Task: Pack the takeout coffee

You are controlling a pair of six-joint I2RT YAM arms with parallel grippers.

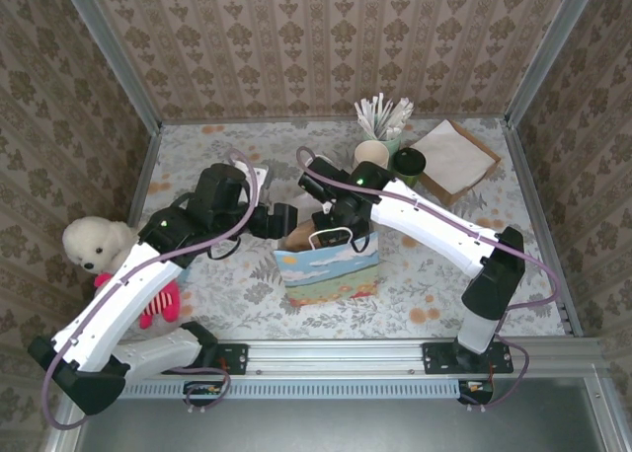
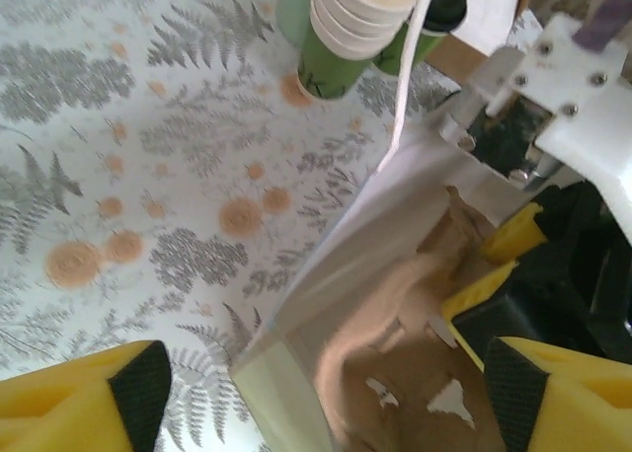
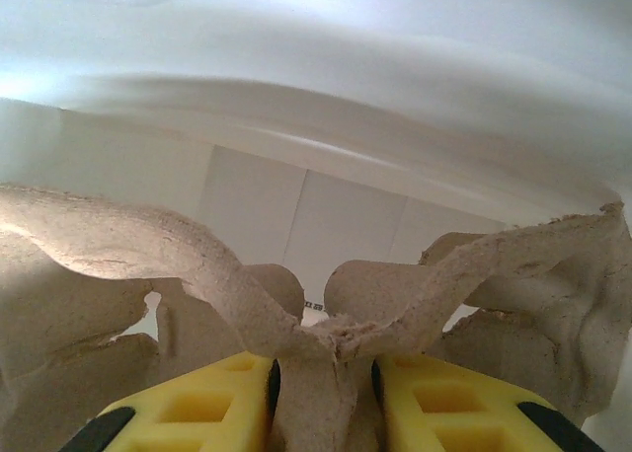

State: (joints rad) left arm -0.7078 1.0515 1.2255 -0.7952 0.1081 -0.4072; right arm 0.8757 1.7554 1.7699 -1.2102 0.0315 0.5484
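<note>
Both your grippers are at the bag: the left gripper stands wide over its rim, and the right gripper pinches narrow on the pulp carrier inside. The coffee stands on the worktop behind the bag, beside the cup stack.

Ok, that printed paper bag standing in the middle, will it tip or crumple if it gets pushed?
The paper bag looks thin-walled and tall with an open mouth, so it would probably buckle or tip easily. The pulp tray the right fingers pinch inside it may steady it somewhat.
</note>
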